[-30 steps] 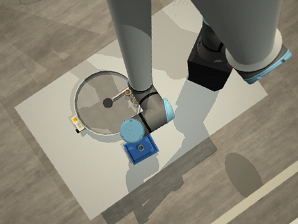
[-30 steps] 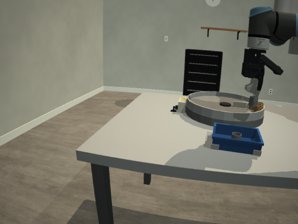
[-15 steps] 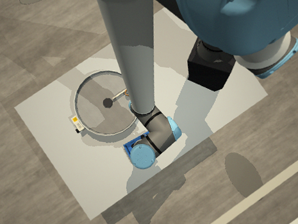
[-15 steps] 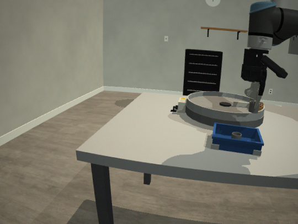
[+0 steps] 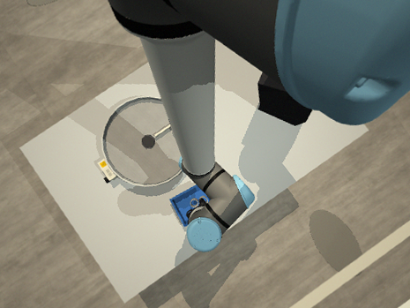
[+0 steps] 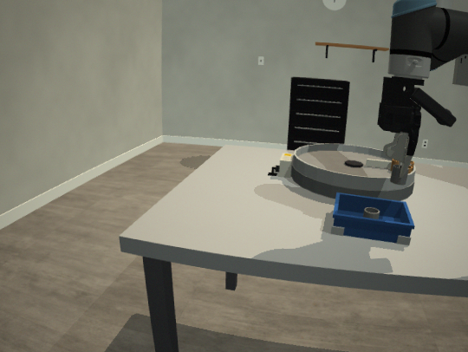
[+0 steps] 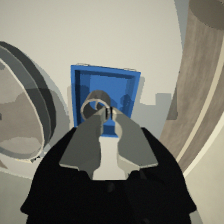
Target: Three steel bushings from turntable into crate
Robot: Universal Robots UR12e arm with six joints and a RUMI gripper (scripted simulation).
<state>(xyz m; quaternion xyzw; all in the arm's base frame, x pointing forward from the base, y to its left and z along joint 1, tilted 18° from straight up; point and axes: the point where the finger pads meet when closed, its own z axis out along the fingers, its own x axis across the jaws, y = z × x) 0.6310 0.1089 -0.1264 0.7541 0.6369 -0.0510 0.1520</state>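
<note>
My gripper (image 6: 402, 168) (image 7: 109, 107) (image 5: 201, 201) is shut on the wall of a grey steel bushing (image 6: 396, 174) (image 7: 84, 106) and holds it upright in the air. In the wrist view it hangs over the blue crate (image 7: 80, 82) (image 6: 368, 226) (image 5: 179, 204). Another steel bushing (image 6: 371, 211) stands inside the crate. The round turntable (image 5: 111, 159) (image 6: 312, 173) is just behind the crate. Orange bushings (image 6: 393, 163) show on its near right edge, partly hidden by the gripper.
A black hub (image 5: 147, 142) (image 6: 353, 163) sits at the turntable's centre. A small yellow-labelled box (image 5: 105, 167) (image 6: 285, 158) is at the turntable's side. The arm's wrist (image 5: 217, 197) covers part of the crate from above. The table edge (image 6: 260, 260) is near.
</note>
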